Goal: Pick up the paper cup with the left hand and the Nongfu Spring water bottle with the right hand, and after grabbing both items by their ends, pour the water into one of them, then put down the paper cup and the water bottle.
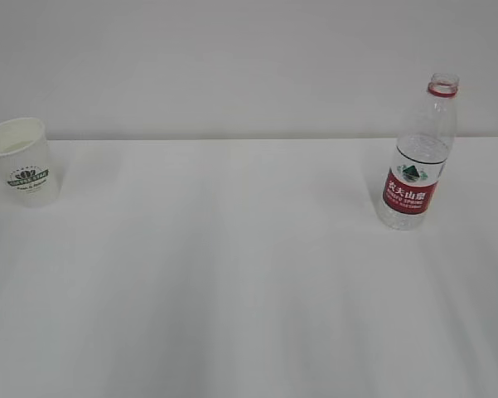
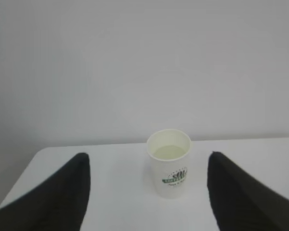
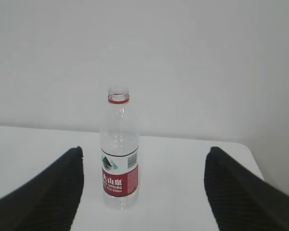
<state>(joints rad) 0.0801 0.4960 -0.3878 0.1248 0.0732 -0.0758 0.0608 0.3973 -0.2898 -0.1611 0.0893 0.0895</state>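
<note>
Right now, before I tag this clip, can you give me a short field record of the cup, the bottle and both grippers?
paper cup: upright at the table's far left edge, logo facing the exterior camera, a pale liquid or base visible inside in the left wrist view
Nongfu Spring water bottle: upright at the right, uncapped, red label facing forward
water level: cannot tell
left gripper: jaws open, short of the cup, not touching
right gripper: jaws open, bottle stands left of centre between them, not touching
table: white

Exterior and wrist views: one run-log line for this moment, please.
cup: upright, far left, unheld | bottle: upright, right, uncapped, unheld | left gripper: open | right gripper: open
</note>
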